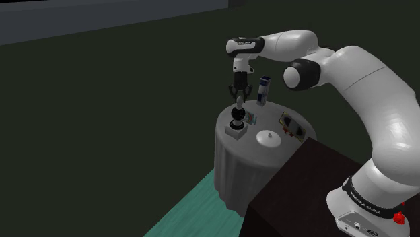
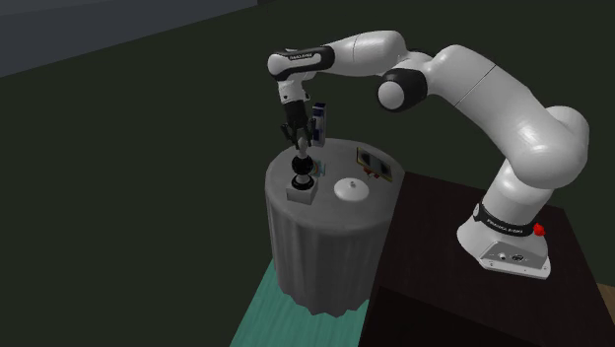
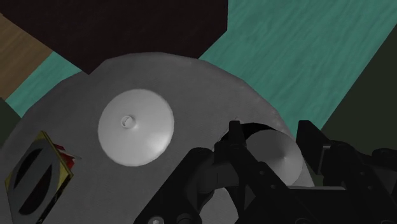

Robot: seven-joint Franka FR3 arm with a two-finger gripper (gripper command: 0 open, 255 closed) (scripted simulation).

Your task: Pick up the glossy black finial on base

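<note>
The black finial (image 1: 237, 114) stands upright on its small white base (image 1: 235, 131), near the edge of a round grey-draped table (image 1: 232, 168) on the shoulder view's left. My gripper (image 1: 237, 99) hangs straight down over it, fingertips at the finial's top. In the second exterior view the gripper (image 2: 299, 146) sits just above the finial's ball (image 2: 303, 164) and base (image 2: 302, 189). In the wrist view the two fingers (image 3: 236, 147) stand wide apart, and a pale rounded shape (image 3: 273, 153) stands between them; it is not yet clasped.
A white domed disc (image 1: 268, 138) with a small knob lies mid-table. A blue and white carton (image 1: 264, 91) stands at the far edge. A yellow-edged flat frame (image 1: 293, 124) lies near the dark stand (image 1: 296, 188). A teal rug (image 1: 185, 209) covers the floor below.
</note>
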